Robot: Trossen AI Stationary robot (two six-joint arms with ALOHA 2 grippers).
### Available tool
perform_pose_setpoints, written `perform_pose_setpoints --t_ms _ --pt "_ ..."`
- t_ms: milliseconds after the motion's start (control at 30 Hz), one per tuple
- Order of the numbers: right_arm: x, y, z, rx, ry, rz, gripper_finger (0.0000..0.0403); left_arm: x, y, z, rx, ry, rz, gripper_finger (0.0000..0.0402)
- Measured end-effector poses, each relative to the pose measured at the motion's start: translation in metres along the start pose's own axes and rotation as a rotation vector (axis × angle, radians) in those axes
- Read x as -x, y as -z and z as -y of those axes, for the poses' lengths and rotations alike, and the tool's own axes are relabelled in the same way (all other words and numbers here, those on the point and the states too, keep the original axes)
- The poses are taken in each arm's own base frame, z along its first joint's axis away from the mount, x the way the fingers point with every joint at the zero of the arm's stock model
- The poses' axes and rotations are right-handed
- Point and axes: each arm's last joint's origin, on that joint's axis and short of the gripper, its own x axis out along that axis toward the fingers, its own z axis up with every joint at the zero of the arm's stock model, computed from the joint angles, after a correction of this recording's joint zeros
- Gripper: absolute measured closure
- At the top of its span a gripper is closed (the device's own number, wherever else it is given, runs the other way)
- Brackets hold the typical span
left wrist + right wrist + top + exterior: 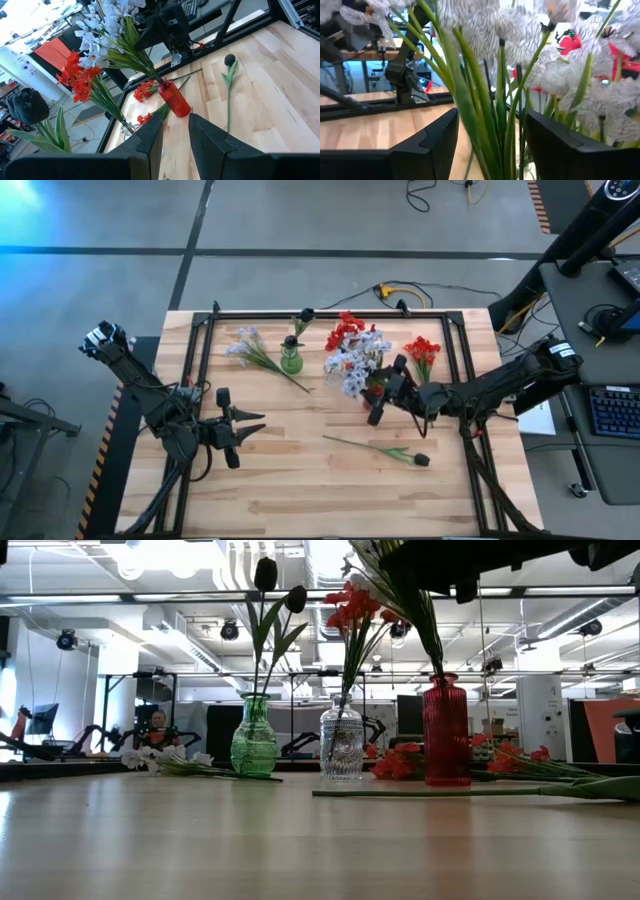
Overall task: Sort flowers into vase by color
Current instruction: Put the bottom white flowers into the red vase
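Three vases stand at the table's far middle. A green vase (pixel 291 361) holds dark buds (pixel 266 575), a clear vase (pixel 341 745) holds red blossoms (pixel 352 608), and a red vase (pixel 175 102) holds pale blue-white blossoms (pixel 358 370). My right gripper (pixel 492 120) is open at the red vase, level, with the pale spray's green stems (pixel 495 135) between its fingers. My left gripper (pixel 175 135) hangs over the table's near left, slightly open, with nothing between its fingers. A dark-budded flower (pixel 385 448), a pale spray (pixel 245 345) and a red spray (pixel 422 352) lie flat on the table. My right gripper has a finger (pixel 435 140) on each side of the pale spray's stems above the red vase, coming level from the table's right. I cannot tell whether either finger touches the stems. The spray stands upright in the vase.
A black frame (pixel 330 313) runs along the table's far edge and down both sides. The bare wood between the two arms holds only the dark-budded flower. A desk with a keyboard (pixel 610 410) stands beyond the table's right edge.
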Motion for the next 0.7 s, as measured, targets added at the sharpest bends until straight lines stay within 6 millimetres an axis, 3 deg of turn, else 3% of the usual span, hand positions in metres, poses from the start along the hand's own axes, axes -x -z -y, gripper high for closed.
perform_pose_setpoints --t_ms 700 --pt "0.0003 0.0051 0.0025 -0.098 0.092 -0.046 0.0193 0.0 0.0001 0.0 0.0 0.0 0.0 0.0324"
